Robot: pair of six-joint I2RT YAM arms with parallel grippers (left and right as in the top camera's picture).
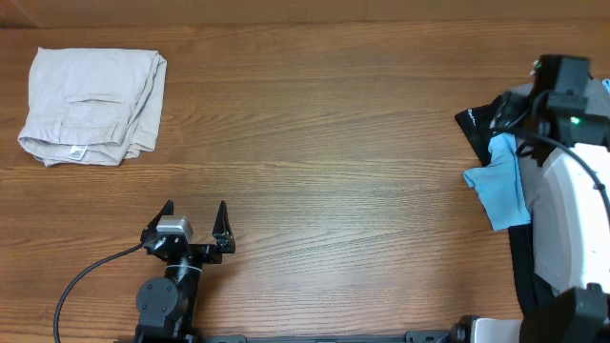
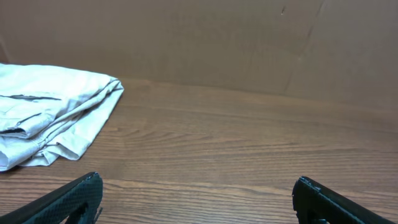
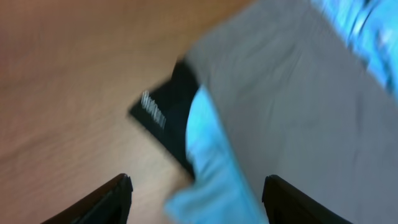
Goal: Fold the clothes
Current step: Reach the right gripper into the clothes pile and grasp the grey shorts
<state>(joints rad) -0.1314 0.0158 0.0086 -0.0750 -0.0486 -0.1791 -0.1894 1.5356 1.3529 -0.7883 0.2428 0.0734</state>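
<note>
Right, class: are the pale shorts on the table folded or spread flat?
Folded. The pale beige shorts form a compact rectangle, with stacked layers visible along one edge.

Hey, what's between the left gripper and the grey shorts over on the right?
From the left gripper, mostly bare wooden table, then a light blue garment lying against the grey shorts, seen in the overhead view.

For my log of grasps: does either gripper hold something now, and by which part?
Nothing is held. The left gripper is open over the table; the right gripper is open above the pile of clothes.
</note>
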